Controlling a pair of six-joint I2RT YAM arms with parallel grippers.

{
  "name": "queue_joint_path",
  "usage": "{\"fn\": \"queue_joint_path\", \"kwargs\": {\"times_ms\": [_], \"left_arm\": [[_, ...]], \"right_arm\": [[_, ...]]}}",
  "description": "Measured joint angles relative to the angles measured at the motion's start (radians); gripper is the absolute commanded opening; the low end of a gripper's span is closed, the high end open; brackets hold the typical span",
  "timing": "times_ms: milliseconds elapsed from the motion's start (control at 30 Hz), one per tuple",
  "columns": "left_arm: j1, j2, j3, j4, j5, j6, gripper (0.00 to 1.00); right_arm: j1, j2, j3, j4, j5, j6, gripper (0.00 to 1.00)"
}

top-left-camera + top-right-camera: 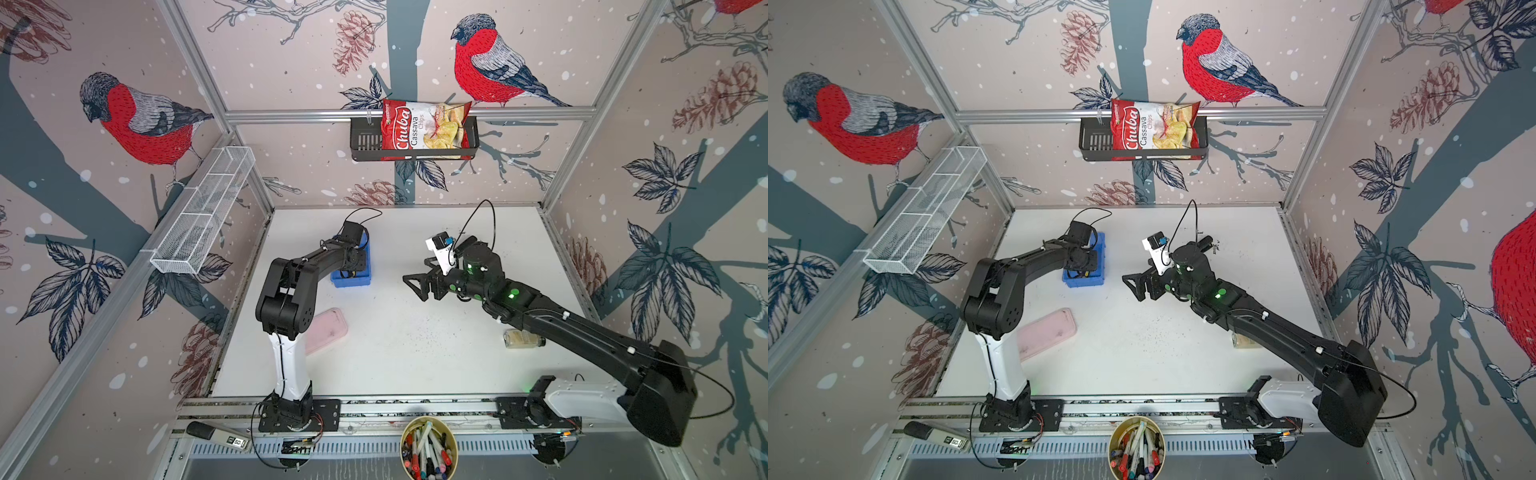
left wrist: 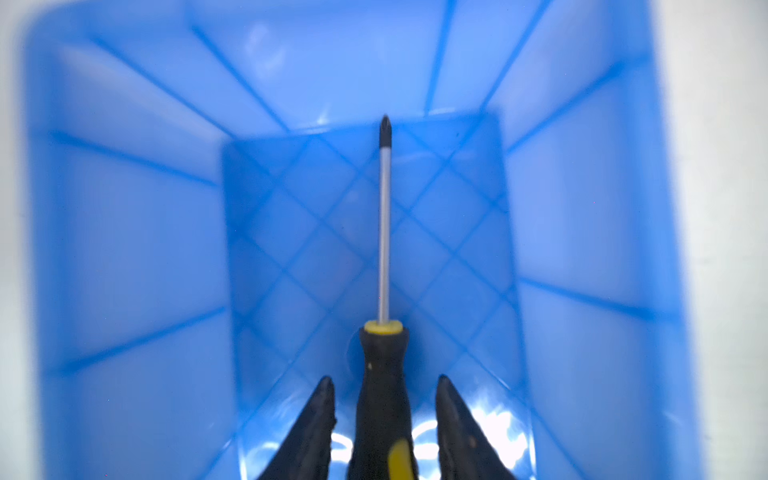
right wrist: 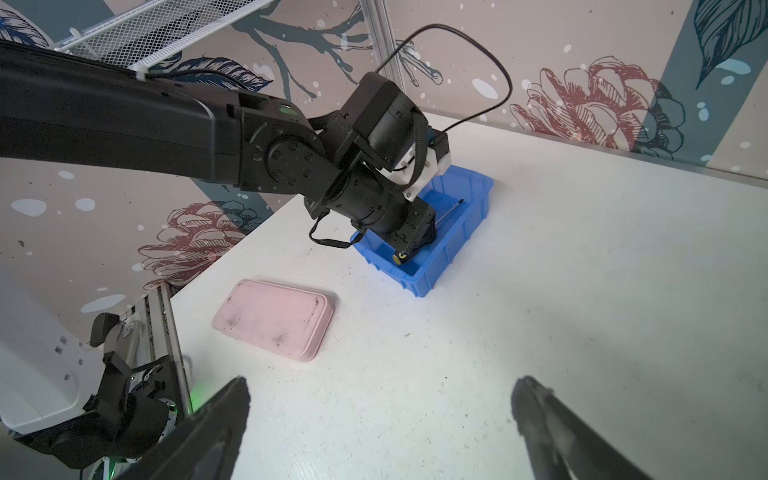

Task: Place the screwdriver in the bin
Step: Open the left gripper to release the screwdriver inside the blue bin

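Note:
The blue bin fills the left wrist view. On its floor lies the screwdriver, black-and-yellow handle near the camera and shaft pointing toward the far wall. My left gripper is down inside the bin, open, with a strip of blue floor showing between the handle and each fingertip. In both top views the left wrist covers most of the bin. The right wrist view shows the bin with the handle's yellow end under the left wrist. My right gripper hovers open and empty over bare table right of the bin.
A pink lid-like tray lies near the left arm. A small jar lies under the right arm. A white mesh basket hangs on the left wall, a black basket with a chips bag on the back rail.

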Motion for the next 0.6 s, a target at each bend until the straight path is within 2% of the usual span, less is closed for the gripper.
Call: {"fn": "queue_joint_path", "kwargs": {"times_ms": [400,533,600], "left_arm": [[0.0,-0.148,-0.023,-0.002,0.001,-0.008,0.51],[0.0,-0.107,0.014,-0.006,0.004,-0.005,0.44],[0.001,-0.072,0.04,-0.01,0.005,0.005,0.44]], "right_arm": [[0.0,0.001,0.005,0.0,0.014,0.003,1.0],[-0.001,0.001,0.01,0.0,0.016,0.003,1.0],[-0.001,0.001,0.011,0.0,0.016,0.003,1.0]]}}
